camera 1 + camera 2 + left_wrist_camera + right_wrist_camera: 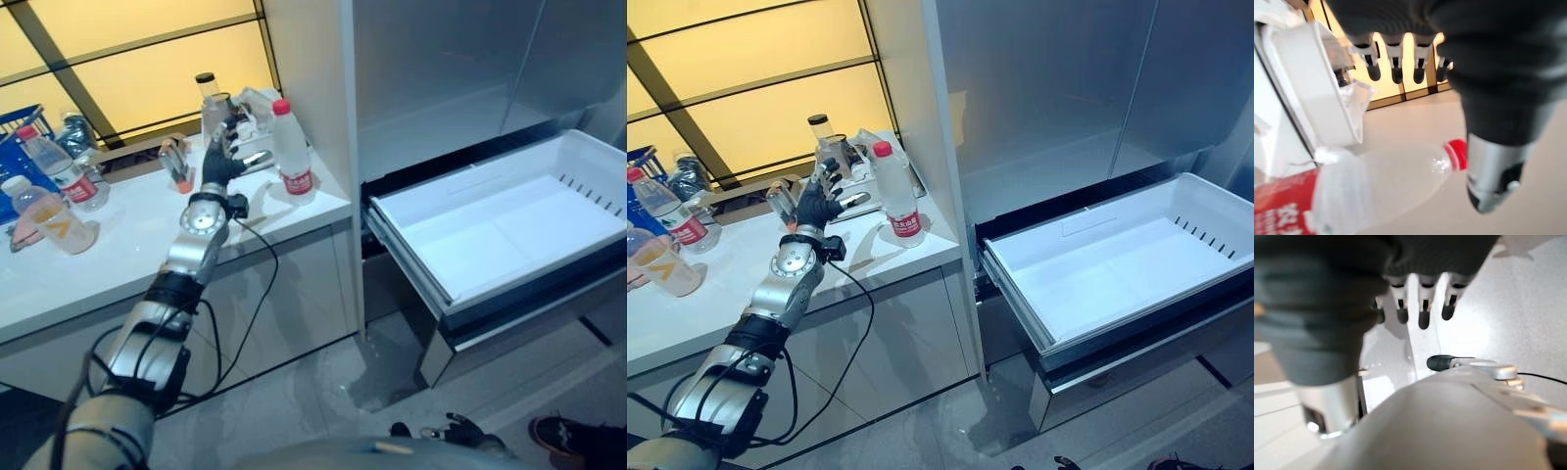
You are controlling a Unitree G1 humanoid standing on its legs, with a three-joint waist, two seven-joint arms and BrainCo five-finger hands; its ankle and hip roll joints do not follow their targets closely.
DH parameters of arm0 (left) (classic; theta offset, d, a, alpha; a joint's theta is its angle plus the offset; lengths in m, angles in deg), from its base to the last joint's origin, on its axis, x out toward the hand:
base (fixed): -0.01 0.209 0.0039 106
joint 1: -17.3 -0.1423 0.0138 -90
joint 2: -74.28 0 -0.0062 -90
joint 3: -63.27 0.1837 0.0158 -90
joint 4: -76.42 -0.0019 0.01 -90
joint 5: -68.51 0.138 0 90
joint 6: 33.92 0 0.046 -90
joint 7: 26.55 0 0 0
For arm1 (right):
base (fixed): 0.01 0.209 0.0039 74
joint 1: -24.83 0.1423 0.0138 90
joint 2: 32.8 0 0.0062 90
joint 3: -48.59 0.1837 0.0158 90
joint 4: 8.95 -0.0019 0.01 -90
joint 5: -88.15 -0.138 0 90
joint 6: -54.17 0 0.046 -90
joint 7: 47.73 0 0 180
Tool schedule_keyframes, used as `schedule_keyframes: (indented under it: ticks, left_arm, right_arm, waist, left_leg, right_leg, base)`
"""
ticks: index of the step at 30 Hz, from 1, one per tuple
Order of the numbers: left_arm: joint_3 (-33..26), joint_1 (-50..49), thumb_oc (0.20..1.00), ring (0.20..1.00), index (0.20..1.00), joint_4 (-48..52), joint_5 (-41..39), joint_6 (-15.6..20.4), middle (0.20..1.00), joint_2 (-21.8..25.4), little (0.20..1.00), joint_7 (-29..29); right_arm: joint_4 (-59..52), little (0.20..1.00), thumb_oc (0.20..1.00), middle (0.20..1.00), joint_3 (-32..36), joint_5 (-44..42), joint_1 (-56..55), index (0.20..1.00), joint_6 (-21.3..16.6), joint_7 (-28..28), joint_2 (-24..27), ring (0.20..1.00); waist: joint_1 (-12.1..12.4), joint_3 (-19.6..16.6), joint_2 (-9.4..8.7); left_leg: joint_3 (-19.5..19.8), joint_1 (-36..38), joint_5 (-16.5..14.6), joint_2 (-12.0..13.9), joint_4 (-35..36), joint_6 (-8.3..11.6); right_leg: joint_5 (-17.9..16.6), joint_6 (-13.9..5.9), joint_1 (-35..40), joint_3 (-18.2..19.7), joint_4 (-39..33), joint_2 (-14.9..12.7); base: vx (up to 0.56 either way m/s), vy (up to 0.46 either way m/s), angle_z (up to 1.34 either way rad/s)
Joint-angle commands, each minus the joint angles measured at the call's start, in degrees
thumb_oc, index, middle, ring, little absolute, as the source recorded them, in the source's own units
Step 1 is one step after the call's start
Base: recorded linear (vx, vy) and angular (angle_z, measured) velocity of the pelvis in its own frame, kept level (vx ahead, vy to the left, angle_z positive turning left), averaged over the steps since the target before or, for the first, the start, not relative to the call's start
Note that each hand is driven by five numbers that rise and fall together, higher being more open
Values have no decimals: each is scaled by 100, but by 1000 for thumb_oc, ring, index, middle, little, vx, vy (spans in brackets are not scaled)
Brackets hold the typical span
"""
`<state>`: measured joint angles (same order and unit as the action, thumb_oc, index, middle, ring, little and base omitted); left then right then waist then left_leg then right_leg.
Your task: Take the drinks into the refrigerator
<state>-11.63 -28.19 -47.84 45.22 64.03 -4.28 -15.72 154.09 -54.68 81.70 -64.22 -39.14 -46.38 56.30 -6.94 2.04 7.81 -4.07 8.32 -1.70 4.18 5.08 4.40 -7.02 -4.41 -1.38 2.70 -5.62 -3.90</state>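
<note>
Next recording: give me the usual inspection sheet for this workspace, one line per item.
Surface: white counter, bottles standing on it.
Job's things: clear bottle with red cap and red label upright near the counter's right end; one more red-capped bottle and a pale-capped one on the left side; refrigerator drawer pulled out, nothing seen in it.
Clutter: dark-capped jar, a small bottle and a white tray at the back; blue rack at far left.
Hands: left hand open, raised beside the red-label bottle, not touching it; right hand open, fingers straight, idle.
Cables: nothing seen beyond the robot's own.
Surroundings: grey tile floor; a person's shoe at lower right.
</note>
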Motion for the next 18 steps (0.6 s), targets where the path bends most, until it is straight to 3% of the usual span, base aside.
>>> schedule_keyframes:
  ticks: [1,9,18]
  left_arm:
    - [7,1105,1000,1000,1000,-539,-65,221,1000,417,1000,74]
    - [389,1745,1000,1000,1000,-1217,-301,88,1000,267,1000,-179]
    - [373,1481,1000,1000,1000,-1791,-338,-95,1000,115,1000,-431]
  right_arm:
    - [307,1000,1000,1000,-151,-127,5,1000,-31,-3,-177,1000]
    - [328,1000,1000,1000,-148,-229,37,1000,-27,9,-140,1000]
    - [318,1000,1000,1000,-96,-292,125,1000,-26,80,-116,1000]
  waist:
    - [-139,49,-309]
    - [-228,96,-237]
    - [-285,144,-181]
  left_leg:
    - [47,-144,-186,-342,-48,-259]
    - [21,-136,-183,-352,-39,-266]
    - [-75,-86,-216,-350,-60,-278]
  right_leg:
    - [372,-292,391,-123,66,-157]
    - [356,-306,370,-86,62,-171]
    - [373,-290,358,45,69,-141]
  base:
    - [0,0,0]
    - [0,0,0]
    - [17,5,-6]
